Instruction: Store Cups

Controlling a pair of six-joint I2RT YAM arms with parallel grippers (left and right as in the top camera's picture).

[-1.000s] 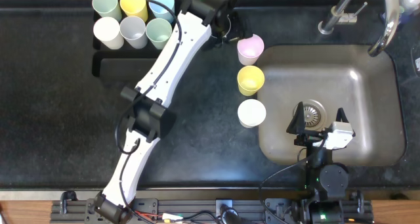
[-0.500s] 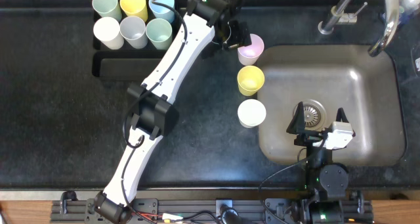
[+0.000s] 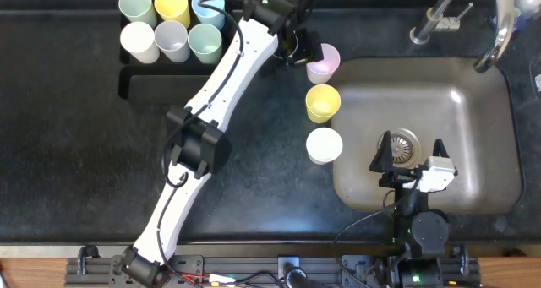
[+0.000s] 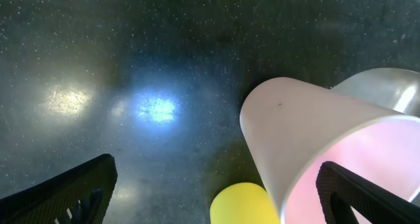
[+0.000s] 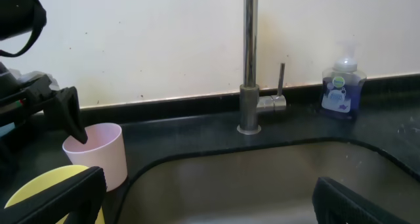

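A pink cup (image 3: 322,62), yellow cup (image 3: 322,102) and white cup (image 3: 324,144) stand upright in a row. Six more cups (image 3: 173,36) cluster well apart.

The left arm (image 3: 224,68) has two long white links w/ rounded shells, joined by a bulky black elbow joint (image 3: 194,149); the wrist part is black too. A thin black cable (image 3: 161,182) runs along the links and loops near the joints. The left claw (image 3: 303,48) is black; its fingers (image 4: 62,192) are flat, w/ slots in them. The right arm (image 3: 416,229) is mostly black, w/ a round motor housing, a white block (image 3: 435,175) near the wrist and small green lights. The right claw (image 3: 412,153) has two black pointed fingers (image 5: 56,199).
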